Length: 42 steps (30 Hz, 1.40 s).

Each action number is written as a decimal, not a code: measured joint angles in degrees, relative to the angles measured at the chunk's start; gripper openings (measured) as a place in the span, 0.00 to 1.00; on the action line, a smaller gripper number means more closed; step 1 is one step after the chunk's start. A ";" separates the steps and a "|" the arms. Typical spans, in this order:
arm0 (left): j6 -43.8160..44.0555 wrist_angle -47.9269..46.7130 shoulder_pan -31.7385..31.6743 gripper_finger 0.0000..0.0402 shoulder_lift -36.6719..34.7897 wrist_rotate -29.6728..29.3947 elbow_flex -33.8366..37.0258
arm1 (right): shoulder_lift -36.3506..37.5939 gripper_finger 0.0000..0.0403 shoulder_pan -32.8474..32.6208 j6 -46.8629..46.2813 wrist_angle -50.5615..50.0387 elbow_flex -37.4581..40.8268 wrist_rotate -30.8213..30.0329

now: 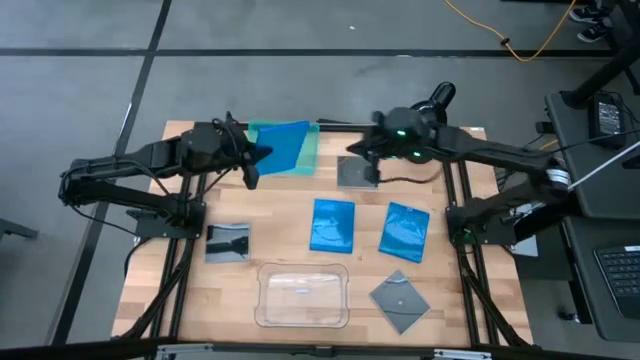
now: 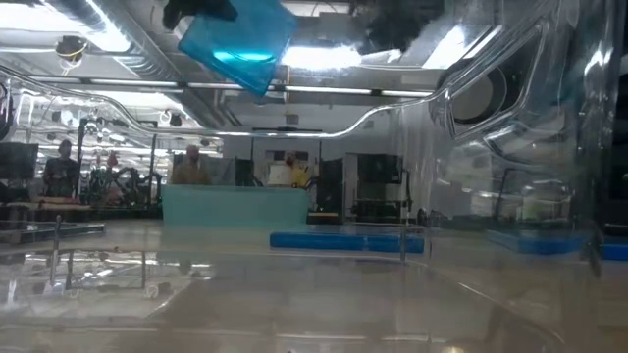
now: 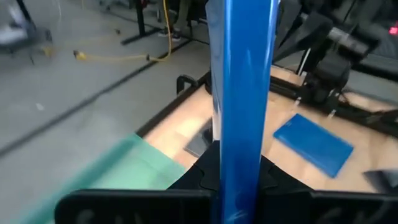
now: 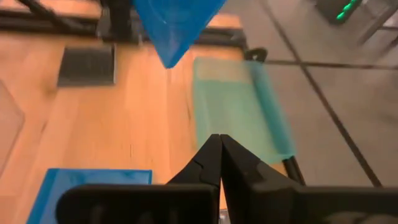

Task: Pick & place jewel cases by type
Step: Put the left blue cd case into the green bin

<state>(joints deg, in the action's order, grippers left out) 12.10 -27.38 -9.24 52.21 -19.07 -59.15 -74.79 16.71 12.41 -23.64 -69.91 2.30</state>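
My left gripper (image 1: 260, 156) is at the far left of the table, shut on a blue jewel case (image 1: 284, 147) that hangs over the teal tray (image 1: 312, 150). In the low view this case (image 2: 235, 39) is high above the table. My right gripper (image 4: 219, 142) is shut and empty, raised over a dark grey jewel case (image 1: 357, 172) that lies flat at the far middle. Two more blue cases (image 1: 332, 225) (image 1: 405, 232) lie flat mid-table. Two other grey cases lie flat, one at the left (image 1: 228, 242) and one at the near right (image 1: 400, 302). My left gripper pinches the blue case between its two fingers (image 3: 205, 177), at the end nearest the wrist (image 3: 239, 186). The fingers come roughly level from the table's left side. The case is lifted clear and tilted, reaching out from the fingers over the teal tray.
A clear plastic tray (image 1: 303, 295) stands at the near middle and fills the right of the low view. Black frame rails run along both table sides. Bare wood shows at the far right and near left corners.
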 joint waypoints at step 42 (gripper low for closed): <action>-81.65 12.97 25.40 0.03 21.69 -51.10 -18.98 | 22.37 0.02 -0.70 -6.19 20.44 22.49 1.82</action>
<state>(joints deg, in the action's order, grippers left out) -69.55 -14.41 16.16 73.90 -70.17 -78.13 -52.42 16.01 6.22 -3.20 -47.42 4.12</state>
